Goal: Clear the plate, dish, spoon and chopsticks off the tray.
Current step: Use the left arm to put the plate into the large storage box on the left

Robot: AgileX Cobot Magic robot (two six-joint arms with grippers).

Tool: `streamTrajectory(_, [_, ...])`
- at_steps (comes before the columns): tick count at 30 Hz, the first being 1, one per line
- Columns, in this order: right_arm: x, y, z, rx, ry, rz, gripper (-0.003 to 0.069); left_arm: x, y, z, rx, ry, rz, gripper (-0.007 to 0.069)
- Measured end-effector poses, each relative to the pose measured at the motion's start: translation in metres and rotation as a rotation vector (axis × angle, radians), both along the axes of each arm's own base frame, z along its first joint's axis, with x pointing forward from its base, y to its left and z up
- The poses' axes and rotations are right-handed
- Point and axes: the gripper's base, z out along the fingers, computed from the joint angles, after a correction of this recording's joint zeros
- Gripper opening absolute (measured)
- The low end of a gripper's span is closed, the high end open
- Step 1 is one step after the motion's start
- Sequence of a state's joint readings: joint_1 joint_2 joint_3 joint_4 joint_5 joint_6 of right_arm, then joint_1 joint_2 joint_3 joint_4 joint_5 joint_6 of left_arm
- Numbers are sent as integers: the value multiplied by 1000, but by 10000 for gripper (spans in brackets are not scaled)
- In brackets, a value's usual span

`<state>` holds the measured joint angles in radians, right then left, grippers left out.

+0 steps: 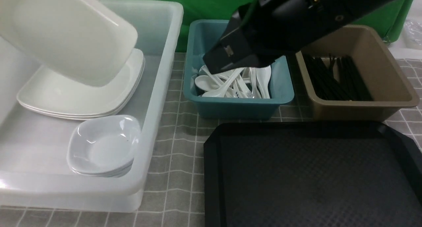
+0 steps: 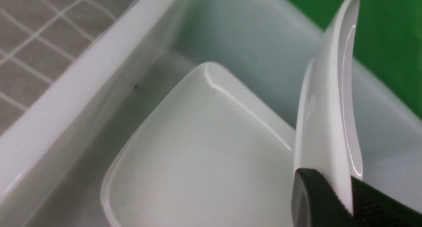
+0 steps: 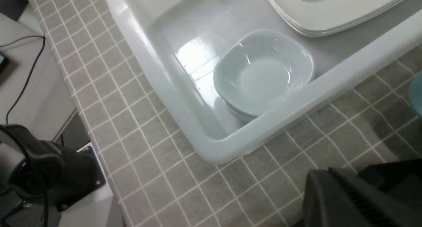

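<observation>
Left gripper (image 2: 344,200) clamps tilted plate (image 1: 66,32) by its rim, above the white bin (image 1: 165,88).
Bin sits left of the black tray (image 1: 296,174) on a grey checked cloth (image 1: 174,154); held plate hangs just over a plate stack (image 1: 82,101) inside it, with a dish stack (image 1: 104,144) in the bin's near right corner. Teal tub (image 1: 237,105) behind the tray holds white spoons (image 1: 230,83); brown tub (image 1: 379,105) beside it holds black chopsticks (image 1: 336,78). Right gripper (image 1: 216,60) hovers over the teal tub, jaws pressed together, nothing seen in them.

White plate (image 1: 66,32) tilted over plate stack (image 1: 82,101), perhaps touching.
</observation>
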<state>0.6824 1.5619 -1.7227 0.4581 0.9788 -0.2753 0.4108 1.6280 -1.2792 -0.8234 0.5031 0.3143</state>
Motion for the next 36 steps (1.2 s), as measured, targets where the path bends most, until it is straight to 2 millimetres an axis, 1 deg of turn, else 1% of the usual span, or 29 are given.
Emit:
streamTrajectory(1, [0, 0, 0, 0, 0, 0, 34, 0, 0, -2, -2, 4, 1, 30])
streamTrajectory(4, [0, 1, -1, 0, 3, 3, 34, 8, 5, -31, -17, 60, 12, 31])
streamTrajectory(5, [0, 1, -1, 1, 2, 3, 34, 9, 5, -33, -14, 63, 10, 31])
streamTrajectory(8, [-1, 2, -1, 0, 3, 8, 34, 17, 10, -52, -23, 89, 30, 36])
streamTrajectory(10, [-1, 3, -1, 0, 3, 10, 34, 18, 12, -56, -23, 95, 37, 46])
streamTrajectory(11, [-2, 3, -1, 3, 5, 12, 34, 21, 14, -63, -8, 109, 41, 90])
streamTrajectory(14, [-2, 3, -1, 5, 11, 6, 34, 22, 17, -72, 54, 138, 15, 221])
streamTrajectory(17, [-2, 3, -1, 7, 19, -1, 34, 21, 20, -74, 145, 163, -19, 389])
streamTrajectory(19, [-2, 3, -1, 7, 22, -2, 34, 20, 22, -73, 185, 172, -24, 466])
streamTrajectory(22, [-3, 3, -1, 1, 29, 2, 34, 16, 28, -70, 194, 185, 3, 526])
streamTrajectory(25, [-4, 2, -3, -12, 41, 11, 34, 12, 34, -59, 193, 185, 30, 545])
streamTrajectory(27, [-5, 2, -3, -21, 51, 17, 34, 8, 34, -47, 191, 177, 35, 540])
streamTrajectory(28, [-5, 2, -3, -22, 52, 16, 34, 5, 32, -37, 186, 166, 28, 521])
streamTrajectory(29, [-5, 2, -3, -18, 52, 13, 34, 2, 26, -25, 177, 160, 4, 491])
streamTrajectory(31, [-3, 2, -1, -1, 37, -1, 34, -2, 11, -10, 180, 152, -71, 404])
streamTrajectory(33, [-2, 3, 1, 17, 19, -13, 34, -8, -16, 7, 195, 140, -198, 291])
streamTrajectory(34, [-2, 2, 2, 23, 6, -20, 34, -11, -31, 15, 215, 134, -272, 209])
streamTrajectory(35, [-1, 0, 5, 29, -14, -35, 34, -18, -55, 26, 236, 122, -374, 130])
streamTrajectory(36, [-1, -2, 7, 25, -33, -50, 34, -25, -76, 37, 255, 104, -460, 70])
